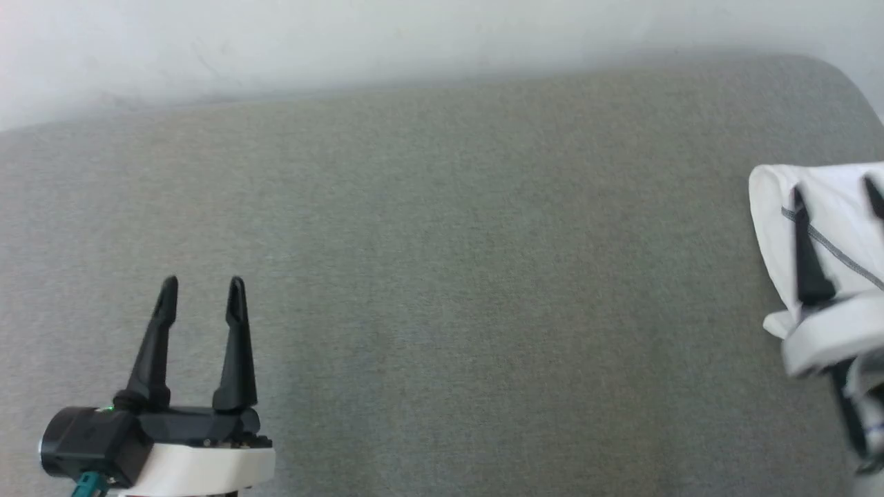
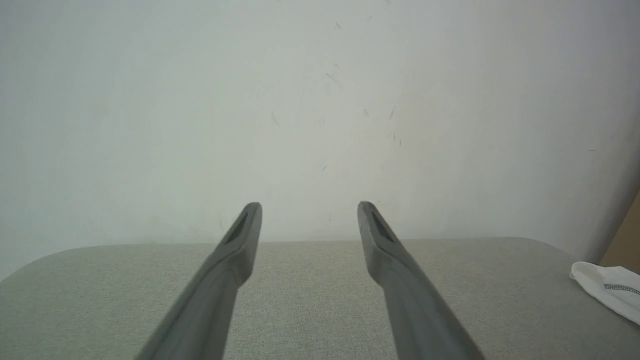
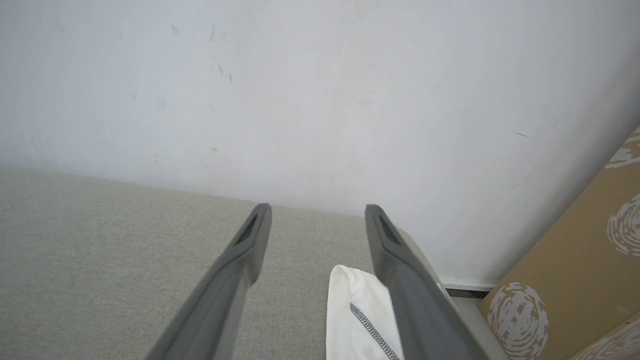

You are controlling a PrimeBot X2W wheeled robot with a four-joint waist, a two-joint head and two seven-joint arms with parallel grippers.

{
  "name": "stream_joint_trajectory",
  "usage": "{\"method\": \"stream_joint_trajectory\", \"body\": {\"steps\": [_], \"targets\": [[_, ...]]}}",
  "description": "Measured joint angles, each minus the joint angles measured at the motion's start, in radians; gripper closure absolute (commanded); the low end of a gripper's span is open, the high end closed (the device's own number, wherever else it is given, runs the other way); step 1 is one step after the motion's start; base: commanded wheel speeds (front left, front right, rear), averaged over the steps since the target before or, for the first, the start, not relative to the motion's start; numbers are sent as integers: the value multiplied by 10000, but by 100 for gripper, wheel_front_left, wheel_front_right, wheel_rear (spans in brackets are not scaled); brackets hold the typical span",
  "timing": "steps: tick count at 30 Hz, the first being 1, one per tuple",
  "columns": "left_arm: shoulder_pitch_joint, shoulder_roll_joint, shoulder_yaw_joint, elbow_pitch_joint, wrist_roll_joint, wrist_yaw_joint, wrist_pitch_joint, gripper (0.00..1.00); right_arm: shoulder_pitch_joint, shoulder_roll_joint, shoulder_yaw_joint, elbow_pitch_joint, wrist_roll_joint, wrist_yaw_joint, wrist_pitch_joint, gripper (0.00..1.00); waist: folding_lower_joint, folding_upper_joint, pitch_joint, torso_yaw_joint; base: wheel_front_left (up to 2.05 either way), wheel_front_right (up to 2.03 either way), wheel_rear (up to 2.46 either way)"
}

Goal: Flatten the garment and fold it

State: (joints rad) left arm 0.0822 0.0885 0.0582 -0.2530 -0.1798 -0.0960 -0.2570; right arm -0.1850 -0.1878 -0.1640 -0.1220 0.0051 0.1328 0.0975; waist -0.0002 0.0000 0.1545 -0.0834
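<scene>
I see a broad padded surface (image 1: 442, 276) covered in grey-green cloth with a fine, even weave. Its far right corner is rounded, and it is set against a matte white wall (image 1: 276, 41) flecked with small scuffs. My left gripper (image 1: 203, 283) sits at the lower left over bare cloth. Its two long, dark, tapering fingers are spread apart with nothing between them. The garment (image 1: 770, 214) lies bunched at the far right edge of the surface, well apart from the left gripper. It is thin, smooth white fabric in soft folds, crossed by a dark grey zigzag-stitched seam. My right gripper (image 1: 834, 185) is above it, fingers also spread and pinching nothing; I cannot tell whether their tips touch the fabric. In the right wrist view a rounded white fold lies beneath the right-hand finger. Past the surface's edge stands a brown cardboard box (image 3: 575, 280) printed with white swirls.
</scene>
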Motion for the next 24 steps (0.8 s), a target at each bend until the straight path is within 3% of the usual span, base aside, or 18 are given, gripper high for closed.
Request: {"method": "stream_joint_trajectory", "body": {"steps": [5,9,24], "targets": [[246,-77,-46,268,148,0,0,0,1081,857,132,-138,-487,0,-825,0,0,0,-336,227,0,0,0],[478,-144,-209,550,244,-2,0,0,1621,1185,94,40,-817,0,-1498,0,0,0,-571,372,0,0,0],[1423,-299,-437,1546,332,90,0,0,2818,1342,-44,1547,-621,0,-2788,0,1,0,-1376,771,0,0,0]]}}
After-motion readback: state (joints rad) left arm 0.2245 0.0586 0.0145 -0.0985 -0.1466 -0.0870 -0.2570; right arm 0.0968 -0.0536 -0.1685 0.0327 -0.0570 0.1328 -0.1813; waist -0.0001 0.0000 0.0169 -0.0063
